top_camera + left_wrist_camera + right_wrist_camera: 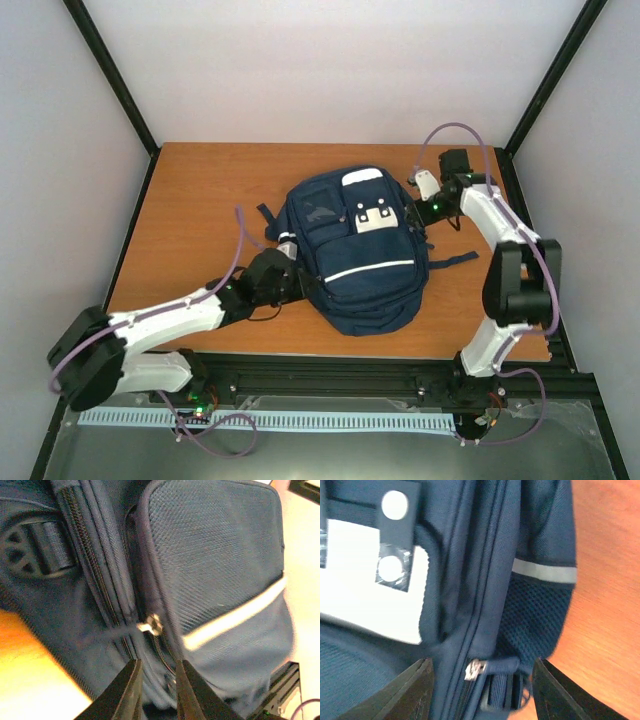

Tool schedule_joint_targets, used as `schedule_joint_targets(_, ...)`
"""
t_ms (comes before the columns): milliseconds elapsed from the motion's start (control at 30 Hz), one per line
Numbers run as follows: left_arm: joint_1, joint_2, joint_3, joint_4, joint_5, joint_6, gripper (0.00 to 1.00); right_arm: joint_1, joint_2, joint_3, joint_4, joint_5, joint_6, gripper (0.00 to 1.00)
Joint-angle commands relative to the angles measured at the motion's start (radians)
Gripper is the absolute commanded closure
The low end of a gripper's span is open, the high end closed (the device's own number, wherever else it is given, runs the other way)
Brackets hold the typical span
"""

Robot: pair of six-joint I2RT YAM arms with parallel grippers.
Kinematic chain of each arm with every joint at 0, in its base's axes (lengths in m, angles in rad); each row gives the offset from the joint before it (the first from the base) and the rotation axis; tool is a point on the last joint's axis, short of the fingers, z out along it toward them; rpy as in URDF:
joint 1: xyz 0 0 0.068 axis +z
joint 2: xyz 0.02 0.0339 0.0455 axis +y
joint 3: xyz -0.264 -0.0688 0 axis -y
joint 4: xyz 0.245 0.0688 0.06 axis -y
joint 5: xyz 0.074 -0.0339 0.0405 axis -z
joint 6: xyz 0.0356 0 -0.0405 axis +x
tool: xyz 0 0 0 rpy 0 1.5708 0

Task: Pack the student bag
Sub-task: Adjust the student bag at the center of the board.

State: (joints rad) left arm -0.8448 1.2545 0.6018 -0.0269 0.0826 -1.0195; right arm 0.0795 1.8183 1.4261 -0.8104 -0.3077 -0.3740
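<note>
**A:** Nearest the lens, low in the left wrist view, are the left fingers [122,695]. They are dark, with a narrow gap between them and nothing pinched in it.

**B:** What sits past the tips?

**A:** A silver zipper pull [151,626], just beyond the gap and almost straight ahead, on a seam of the student bag [355,260]. Its track runs on away from the tips, roughly in line with the fingers. A white stripe [235,620] crosses the pocket off to their right.

**B:** And the other arm?

**A:** The right fingers [412,695] are spread wide across the bag's side seam. A second pull [474,670] lies between them, and I can't tell whether either finger touches the fabric.

**B:** Where is the bag overall?

**A:** It lies flat on the wooden surface [200,190], pockets up, between the two pairs. It is to the right of the left fingers and to the left of the right ones. Its long axis runs from the arm bases towards the far edge. The left pair is at its nearer flank and the right pair at its far corner.

**B:** Which arm is better placed?

**A:** The right, I'd judge, because its pull sits inside the span and it only has to close. The left must reach forward a touch first.
</note>
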Motion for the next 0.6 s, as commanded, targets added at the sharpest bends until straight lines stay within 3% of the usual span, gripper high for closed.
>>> schedule_joint_targets(0, -0.020, -0.148, 0.007, -0.248, -0.075, 0.052, 0.70, 0.000, -0.215, -0.088, 0.037, 0.024, 0.037, 0.44)
schedule_joint_targets(100, -0.011, -0.182, 0.056, -0.370, -0.168, 0.118, 0.43, 0.004, -0.313, -0.171, 0.042, -0.018, 0.024, 0.44)
schedule_joint_targets(200, 0.031, -0.165, 0.092, -0.432, -0.175, 0.180, 0.31, 0.034, -0.388, -0.263, 0.051, -0.099, -0.015, 0.44)
schedule_joint_targets(367, 0.098, -0.101, 0.115, -0.383, -0.027, 0.247, 0.37, 0.085, -0.453, -0.404, 0.110, -0.134, -0.060, 0.45)
schedule_joint_targets(567, 0.098, 0.005, 0.194, -0.393, -0.070, 0.500, 0.48, 0.086, -0.438, -0.456, 0.123, -0.217, -0.089, 0.47)
